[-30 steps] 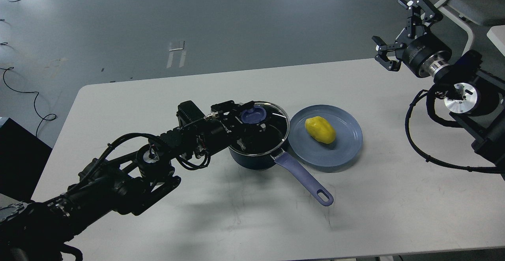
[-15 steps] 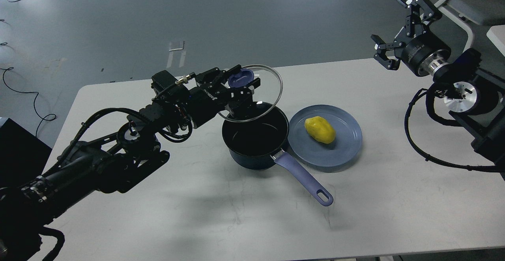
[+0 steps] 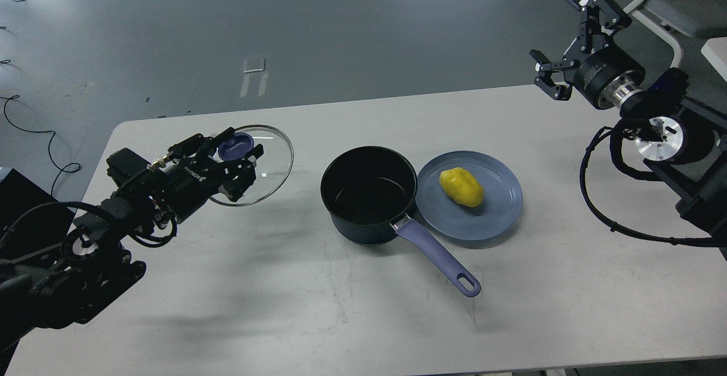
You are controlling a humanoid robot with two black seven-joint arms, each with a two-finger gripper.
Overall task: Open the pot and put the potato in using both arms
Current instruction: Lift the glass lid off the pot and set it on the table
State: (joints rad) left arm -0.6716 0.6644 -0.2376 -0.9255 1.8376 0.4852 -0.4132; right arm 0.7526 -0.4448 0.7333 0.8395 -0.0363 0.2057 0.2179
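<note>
A dark blue pot (image 3: 368,194) with a purple handle (image 3: 440,259) stands uncovered at the table's middle. A yellow potato (image 3: 461,187) lies on a blue plate (image 3: 500,211) just right of the pot. My left gripper (image 3: 238,157) is shut on the purple knob of the glass lid (image 3: 272,163) and holds it above the table, well left of the pot. My right gripper (image 3: 568,41) is open and empty, raised over the table's far right corner, away from the potato.
The white table (image 3: 352,308) ends close behind the lid and the plate. A white chair frame (image 3: 661,18) stands behind my right arm. Cables lie on the grey floor at the far left.
My left gripper lifted the lid off the pot and carried it left, away from the pot. The pot now stands uncovered. My right gripper shifted only slightly.
</note>
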